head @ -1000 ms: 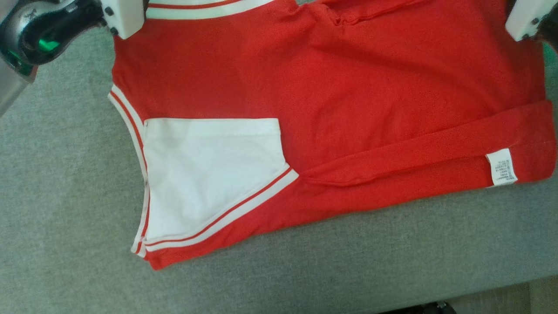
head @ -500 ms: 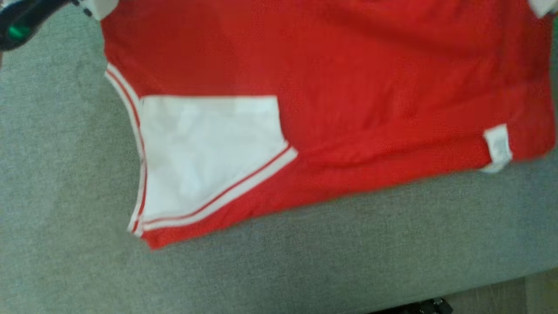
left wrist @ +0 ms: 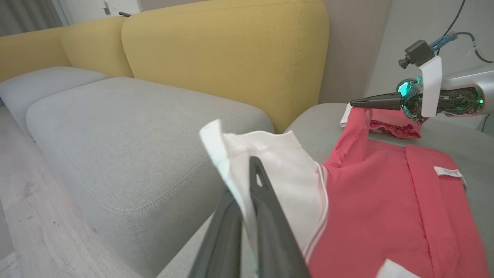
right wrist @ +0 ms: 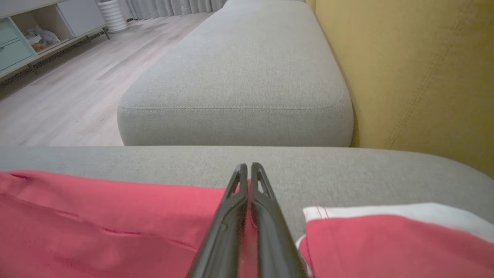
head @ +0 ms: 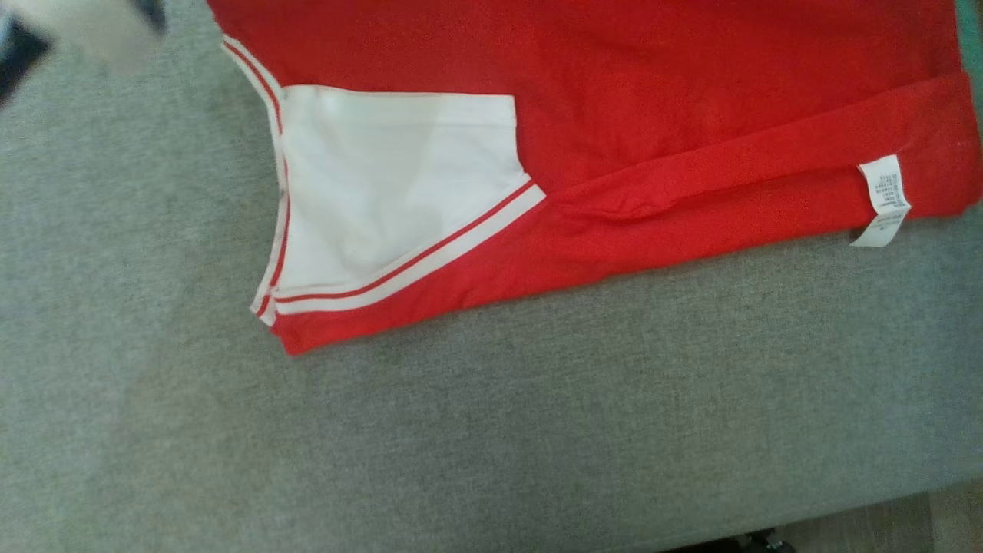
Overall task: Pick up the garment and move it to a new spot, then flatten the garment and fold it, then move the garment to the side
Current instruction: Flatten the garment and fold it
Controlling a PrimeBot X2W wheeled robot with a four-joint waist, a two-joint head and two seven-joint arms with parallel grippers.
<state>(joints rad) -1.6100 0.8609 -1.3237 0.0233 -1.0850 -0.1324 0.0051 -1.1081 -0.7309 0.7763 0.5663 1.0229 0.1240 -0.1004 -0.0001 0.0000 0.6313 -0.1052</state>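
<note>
Left wrist view: left pincer [left wrist: 249,181] is clamping white edge [left wrist: 270,154] of garment [left wrist: 386,200]. Meanwhile right pincer [right wrist: 247,166] is pinching red hem [right wrist: 173,193] between its tips, probably for spreading it flat.

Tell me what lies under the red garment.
A grey sofa cushion lies under the garment, showing around its edges. Whatever is directly beneath the cloth is covered and cannot be seen.

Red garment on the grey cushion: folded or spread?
Partly folded: the garment lies across the cushion; its near side is turned over, with the label showing.
</note>
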